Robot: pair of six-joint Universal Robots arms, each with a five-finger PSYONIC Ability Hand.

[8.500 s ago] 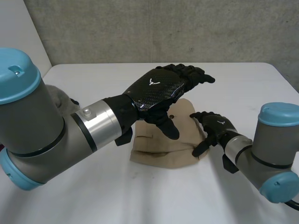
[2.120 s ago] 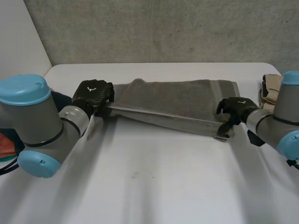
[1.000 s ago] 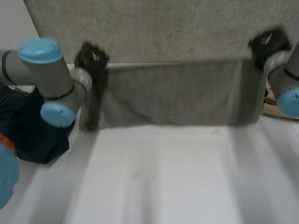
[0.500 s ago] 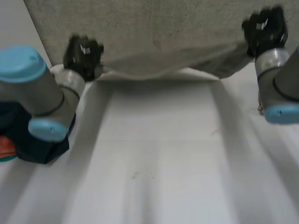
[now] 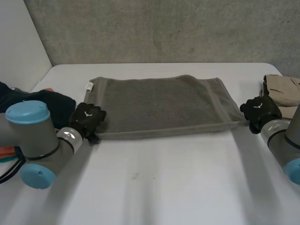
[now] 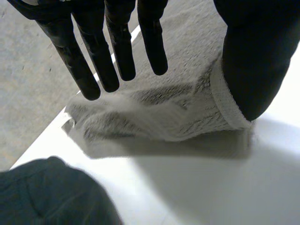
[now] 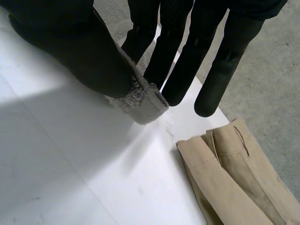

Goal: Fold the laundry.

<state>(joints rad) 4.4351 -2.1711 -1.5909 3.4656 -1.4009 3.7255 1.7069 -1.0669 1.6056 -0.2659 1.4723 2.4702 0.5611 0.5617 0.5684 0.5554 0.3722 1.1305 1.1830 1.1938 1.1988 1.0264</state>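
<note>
A white table (image 5: 164, 187) is stretching out below a grey concrete wall (image 5: 164, 28). A grey towel (image 5: 159, 105) is lying flat across the middle of the table towards its far side, long edge running side to side, with a small white label (image 5: 89, 85) sticking out at its far left corner.

The left arm (image 5: 33, 140), grey with light-blue caps, is reaching in from the near left, and the right arm (image 5: 286, 145) is reaching in from the near right. A dark blue garment (image 5: 47, 101) is lying bunched on the table behind the left arm, just beside the towel's left end. A folded beige garment (image 5: 283, 91) is resting at the table's right edge, near the towel's right end but apart from it.

The left hand (image 5: 86, 119) is sitting at the towel's near left corner. In the left wrist view its fingers (image 6: 117, 47) are hanging straight and spread above the rumpled corner, well apart from the thumb (image 6: 253, 56), which is touching the towel's pale hem; nothing is being pinched.

The right hand (image 5: 258, 108) is sitting at the towel's near right corner. In the right wrist view its thumb (image 7: 79, 51) is pressing the corner's hem against straight fingers (image 7: 178, 61), pinching it just above the table.
</note>
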